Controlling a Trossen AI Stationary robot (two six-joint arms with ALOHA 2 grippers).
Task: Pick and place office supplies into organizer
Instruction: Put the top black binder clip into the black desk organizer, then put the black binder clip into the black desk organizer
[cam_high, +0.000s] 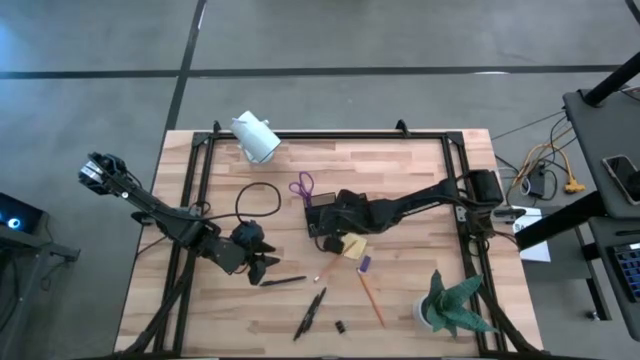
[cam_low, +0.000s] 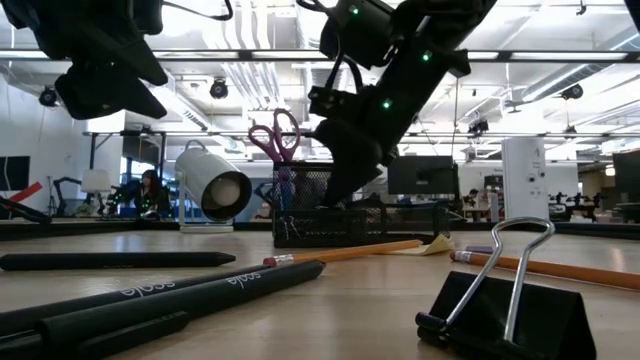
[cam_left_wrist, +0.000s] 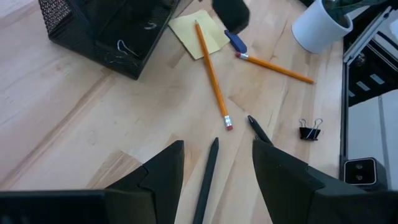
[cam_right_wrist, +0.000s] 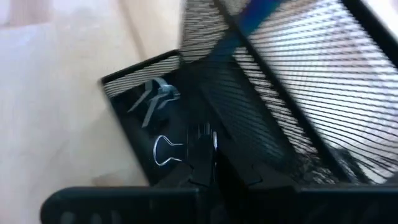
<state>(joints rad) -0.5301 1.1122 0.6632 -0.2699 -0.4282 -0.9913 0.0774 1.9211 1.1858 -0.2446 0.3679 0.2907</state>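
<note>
Wood-plank tabletop (cam_high: 400, 180) under both our arms. Our left gripper (cam_left_wrist: 214, 165) hangs with its fingers partly open and nothing between them, just above a black pen (cam_left_wrist: 208, 180) lying on the boards. Our right gripper (cam_right_wrist: 208, 177) sits with fingers pressed together on a binder clip, down in the organizer (cam_high: 322, 217), a black mesh box near the table's middle. Binder clips (cam_right_wrist: 163, 150) lie in its low tray and purple scissors (cam_high: 302, 186) stand in the tall part. Beside the box we see a yellow pad (cam_high: 353, 246), two pencils (cam_left_wrist: 211, 73), more pens (cam_high: 310, 310) and one binder clip (cam_left_wrist: 310, 130) loose on the table.
</note>
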